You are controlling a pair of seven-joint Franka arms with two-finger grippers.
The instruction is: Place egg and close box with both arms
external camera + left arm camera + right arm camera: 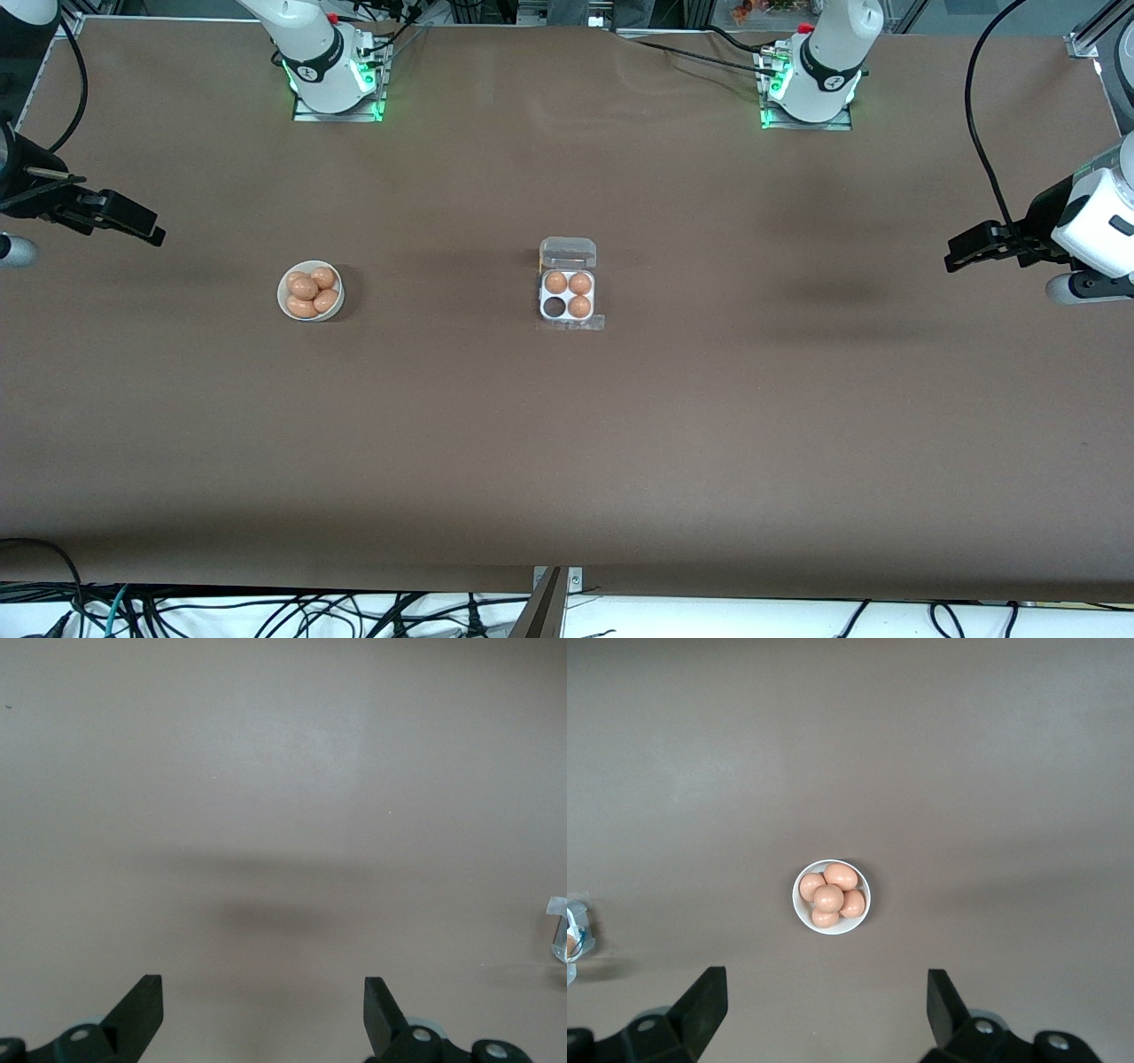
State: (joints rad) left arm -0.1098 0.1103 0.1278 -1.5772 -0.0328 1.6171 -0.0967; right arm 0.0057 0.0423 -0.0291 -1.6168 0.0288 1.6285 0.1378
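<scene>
- Brown table (709,425) runs wide, with both arm bases along one edge.
- Left gripper (961,251) hangs over bare tabletop at its own end, fingers spread wide and holding nothing; the box (567,295) sits well off toward the middle.
- That box has its clear lid flipped open, three eggs in it and one cell free.
- Right gripper (146,229) hovers at its end, also spread wide and holding nothing, with the bowl (285,299) of five eggs (312,291) near it on the table.

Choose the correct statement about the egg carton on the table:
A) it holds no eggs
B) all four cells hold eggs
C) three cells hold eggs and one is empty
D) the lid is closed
C: the egg carton shows three brown eggs and one dark empty cell, lid open.
</scene>
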